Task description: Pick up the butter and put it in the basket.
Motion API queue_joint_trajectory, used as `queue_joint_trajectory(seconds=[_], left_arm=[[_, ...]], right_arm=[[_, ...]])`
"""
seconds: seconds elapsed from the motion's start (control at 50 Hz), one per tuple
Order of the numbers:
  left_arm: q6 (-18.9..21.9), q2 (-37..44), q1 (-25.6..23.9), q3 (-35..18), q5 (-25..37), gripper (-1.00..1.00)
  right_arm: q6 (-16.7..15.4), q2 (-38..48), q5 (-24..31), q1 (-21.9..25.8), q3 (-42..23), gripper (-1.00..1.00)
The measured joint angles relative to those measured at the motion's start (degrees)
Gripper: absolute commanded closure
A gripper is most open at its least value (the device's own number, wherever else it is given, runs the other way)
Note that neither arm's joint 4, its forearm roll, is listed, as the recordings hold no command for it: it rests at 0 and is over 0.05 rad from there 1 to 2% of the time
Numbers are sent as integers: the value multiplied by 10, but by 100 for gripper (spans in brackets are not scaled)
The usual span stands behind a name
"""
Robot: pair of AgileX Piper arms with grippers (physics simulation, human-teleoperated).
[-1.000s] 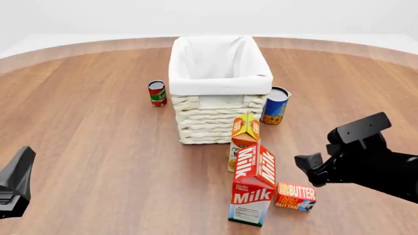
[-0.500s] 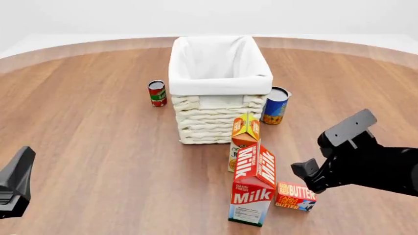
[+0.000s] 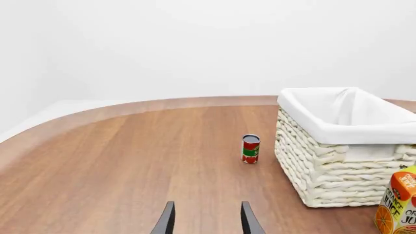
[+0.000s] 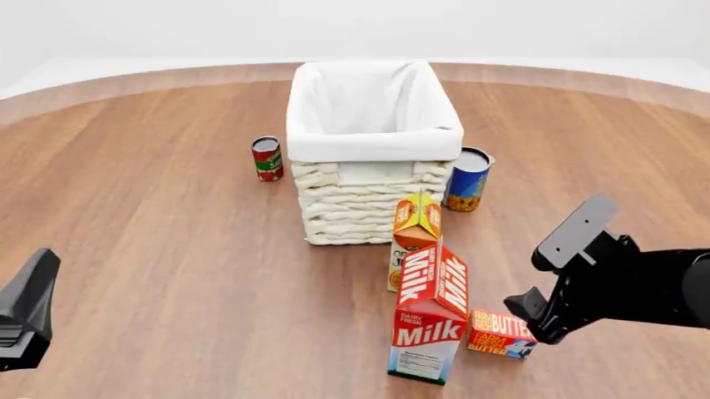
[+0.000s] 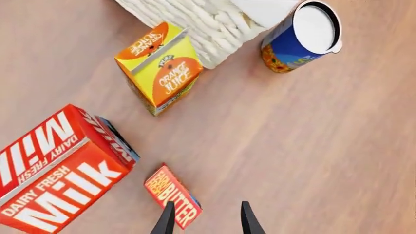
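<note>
While the right gripper (image 5: pixel 204 219) hovers open just beside the butter (image 4: pixel 501 332), it should centre first; the left gripper (image 3: pixel 204 222) idles open.

Both arms are matte black with no markings: the right claw (image 4: pixel 530 314) is chunky and angular with a flat rectangular grey-sheened plate above it, while the left claw (image 4: pixel 22 320) shows a tapering black wedge.

orange juice carton (image 3: pixel 398 204) edge-cropped, milk carton (image 5: pixel 55 173) cropped
</note>
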Motion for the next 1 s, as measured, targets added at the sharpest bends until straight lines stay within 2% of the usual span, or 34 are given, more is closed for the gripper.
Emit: queue_joint_trajectory(seconds=[0.44,1.0], left_arm=[[0,0,0,0,0,-100],[0,0,0,0,0,-100]], right_arm=[[-63,9,20,16,0,-100],[-94,37,7,28,13,-100]])
